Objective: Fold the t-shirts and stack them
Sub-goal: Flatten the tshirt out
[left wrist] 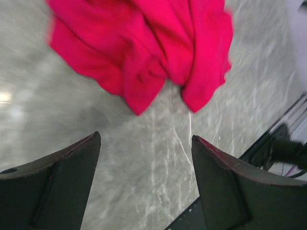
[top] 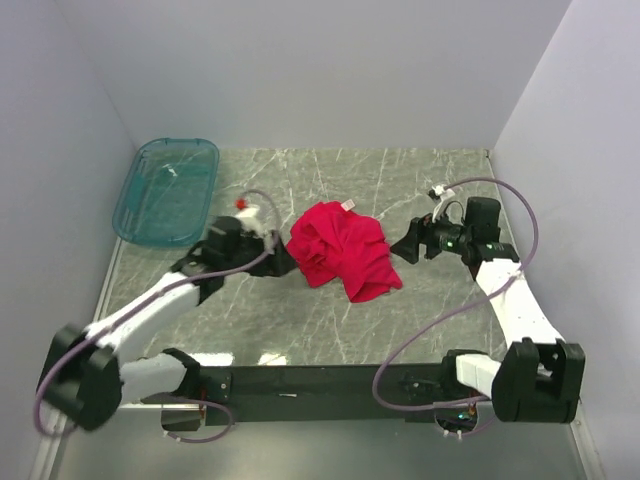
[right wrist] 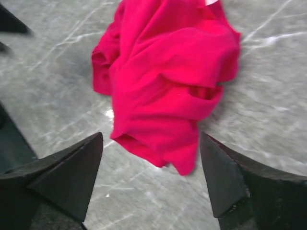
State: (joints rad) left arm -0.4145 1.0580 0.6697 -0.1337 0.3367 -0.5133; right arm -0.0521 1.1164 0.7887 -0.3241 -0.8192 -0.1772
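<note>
Red t-shirt (top: 340,252) is lying crumpled on the marble worktop (top: 400,180); I am holding my left claw (left wrist: 144,139) and right claw (right wrist: 149,135) wide beside it, gripping nothing.

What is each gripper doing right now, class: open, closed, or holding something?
Left gripper: open, holding nothing.
Right gripper: open, holding nothing.

Teal tub (top: 165,190), marbled table (top: 420,190)
See-through and shallow — it sits at the table's far-left corner, by the pale wall (top: 60,150).
</note>
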